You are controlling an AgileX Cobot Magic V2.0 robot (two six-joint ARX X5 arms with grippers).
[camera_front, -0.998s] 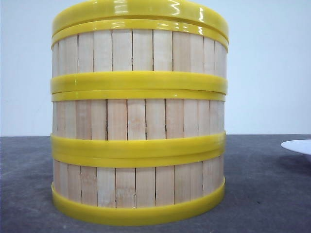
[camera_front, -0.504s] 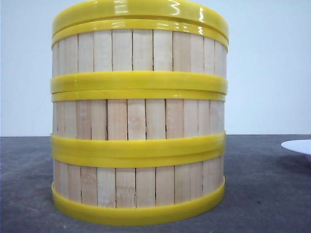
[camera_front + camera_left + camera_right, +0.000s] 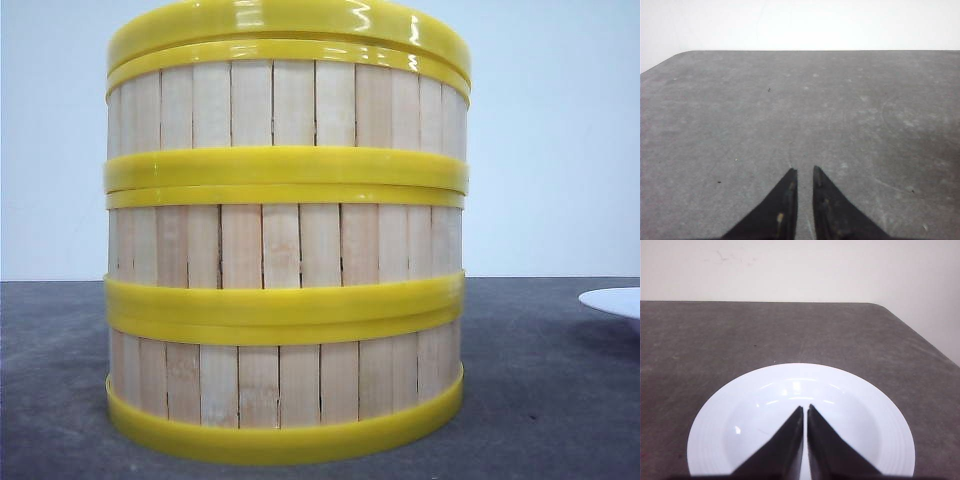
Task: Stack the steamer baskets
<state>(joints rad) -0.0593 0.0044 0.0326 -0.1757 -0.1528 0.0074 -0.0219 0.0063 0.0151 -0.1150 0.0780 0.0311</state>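
Steamer baskets (image 3: 285, 240): three in one flush column on the table (image 3: 540, 400), stacking apparently complete; left claw (image 3: 804, 172) narrowed, empty, over bare table; right claw (image 3: 805, 410) nearly closed, empty, above plate (image 3: 880, 415); next: likely only retreat.

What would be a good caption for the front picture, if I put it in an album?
Three steamer baskets stacked in one column on the dark table, a white plate peeking in at right.

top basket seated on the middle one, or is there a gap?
Touching. Front view: the top basket rests with its yellow bottom rim directly on the middle basket's top rim, no gap along the visible seam.
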